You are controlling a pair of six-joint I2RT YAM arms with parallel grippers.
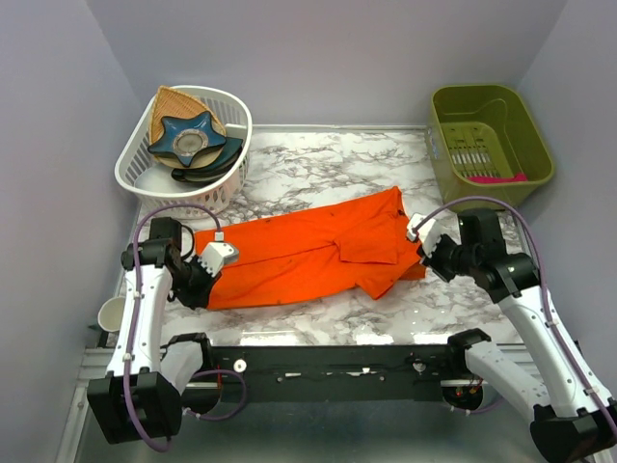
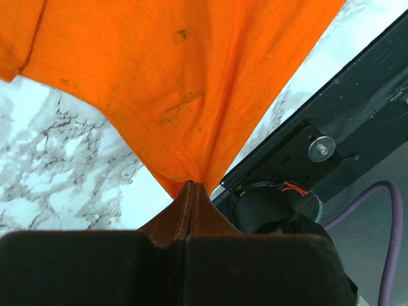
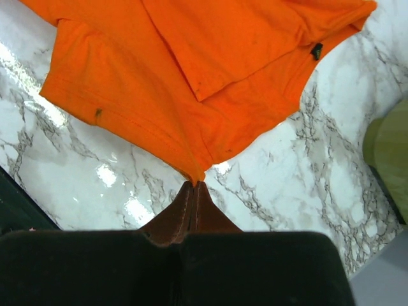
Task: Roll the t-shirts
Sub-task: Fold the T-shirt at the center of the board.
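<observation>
The bright orange t-shirt point(image 1: 308, 249) lies folded into a long band across the middle of the marble table, with a sleeve flap folded on top near its right end. My left gripper point(image 1: 198, 275) is at the band's left end and is shut on a pinch of the hem point(image 2: 191, 172). My right gripper point(image 1: 424, 256) is at the band's right end and is shut on a corner of the t-shirt point(image 3: 197, 169). The cloth fans out from both pinches, slightly lifted. A few dark specks show on the fabric point(image 3: 98, 113).
A white basket point(image 1: 193, 188) at the back left holds a tan woven fan piece point(image 1: 178, 104) and a blue star-shaped dish point(image 1: 196, 137). A green bin point(image 1: 492, 145) at the back right holds a small pink item point(image 1: 501, 177). A white cup point(image 1: 113, 314) stands at the left edge. The black front rail point(image 1: 328, 362) is close.
</observation>
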